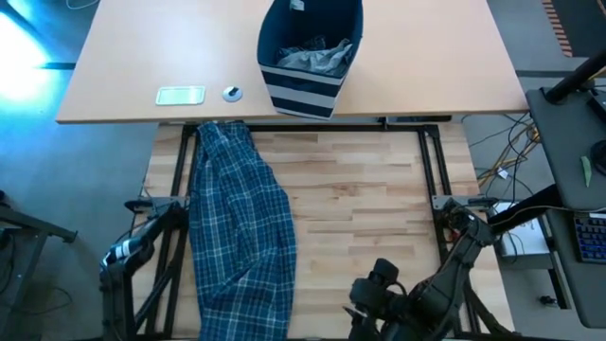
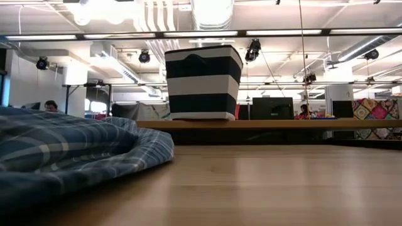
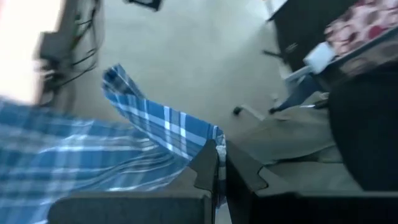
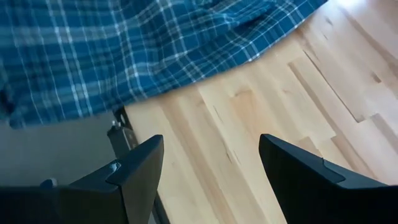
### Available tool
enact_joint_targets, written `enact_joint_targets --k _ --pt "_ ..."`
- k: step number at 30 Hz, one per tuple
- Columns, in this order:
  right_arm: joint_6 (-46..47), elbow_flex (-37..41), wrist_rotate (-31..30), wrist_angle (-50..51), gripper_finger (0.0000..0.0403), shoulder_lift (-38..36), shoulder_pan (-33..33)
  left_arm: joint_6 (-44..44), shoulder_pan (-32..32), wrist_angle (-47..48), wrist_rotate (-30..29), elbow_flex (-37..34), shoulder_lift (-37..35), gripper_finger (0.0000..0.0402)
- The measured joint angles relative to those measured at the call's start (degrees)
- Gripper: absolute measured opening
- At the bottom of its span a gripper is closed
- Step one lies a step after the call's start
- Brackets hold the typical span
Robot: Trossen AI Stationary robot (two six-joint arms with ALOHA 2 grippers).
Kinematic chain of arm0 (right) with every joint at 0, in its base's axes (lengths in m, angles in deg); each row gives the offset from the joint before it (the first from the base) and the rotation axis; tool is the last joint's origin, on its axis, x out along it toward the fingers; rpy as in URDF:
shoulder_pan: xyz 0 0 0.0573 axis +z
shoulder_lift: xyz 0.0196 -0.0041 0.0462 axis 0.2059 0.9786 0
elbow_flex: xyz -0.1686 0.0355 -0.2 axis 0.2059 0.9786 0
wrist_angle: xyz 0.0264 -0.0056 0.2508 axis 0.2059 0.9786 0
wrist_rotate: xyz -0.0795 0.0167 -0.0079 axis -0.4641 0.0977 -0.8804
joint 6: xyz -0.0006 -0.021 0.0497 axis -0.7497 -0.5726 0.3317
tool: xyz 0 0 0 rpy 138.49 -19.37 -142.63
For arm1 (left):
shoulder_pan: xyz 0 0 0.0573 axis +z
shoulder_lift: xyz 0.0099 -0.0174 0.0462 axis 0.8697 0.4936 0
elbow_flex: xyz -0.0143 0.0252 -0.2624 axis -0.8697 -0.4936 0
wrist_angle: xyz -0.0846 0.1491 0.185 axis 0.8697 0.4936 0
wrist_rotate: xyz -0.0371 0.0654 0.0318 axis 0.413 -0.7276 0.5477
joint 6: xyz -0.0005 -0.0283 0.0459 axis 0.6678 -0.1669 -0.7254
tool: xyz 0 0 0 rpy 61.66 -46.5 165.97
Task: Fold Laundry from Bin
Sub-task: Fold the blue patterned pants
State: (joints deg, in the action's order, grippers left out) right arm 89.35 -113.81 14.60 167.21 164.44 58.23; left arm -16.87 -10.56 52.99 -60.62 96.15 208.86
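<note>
Blue-and-white plaid trousers [image 1: 237,237] lie lengthwise along the left side of the wooden table, from its far edge to its near edge; they also show in the low view [image 2: 63,154]. The navy striped bin [image 1: 311,57] stands on the pale table beyond, with grey laundry [image 1: 317,59] inside. My left arm [image 1: 133,251] is at the table's left edge, and its gripper [image 3: 219,163] is shut on plaid cloth. My right gripper [image 4: 211,146] hovers open above the wood near the front edge, right of the trousers [image 4: 143,50]. My left gripper pinches an edge of the plaid cloth [image 3: 208,140] between its two shut fingers. From the fingertips the cloth runs back toward the rest of the trousers, with floor behind it. One layer or several, I cannot tell.
On the pale far table lie a flat pale rectangular object [image 1: 180,95] and a small round object [image 1: 232,93]. Dark metal frame bars [image 1: 180,170] flank the wooden table. The wood right of the trousers [image 1: 369,208] is bare. Cables and equipment lie at the right.
</note>
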Motion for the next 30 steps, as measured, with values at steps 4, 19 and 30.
enact_joint_targets --k 4,19,30 --pt "-5.5 1.6 -0.2 -8.9 0.0265 0.3 -0.1 -3.3 0.0 -7.2 0.3 0.0 2.2 0.0" --pt "-14.3 4.1 5.8 -26.3 0.0263 8.4 0.7 13.7 -0.1 -8.8 3.9 2.0 7.4 0.0147" --pt "-15.3 -0.2 4.0 -31.5 0.0261 7.5 4.9 45.1 2.8 23.3 -16.4 3.2 3.6 0.0204"
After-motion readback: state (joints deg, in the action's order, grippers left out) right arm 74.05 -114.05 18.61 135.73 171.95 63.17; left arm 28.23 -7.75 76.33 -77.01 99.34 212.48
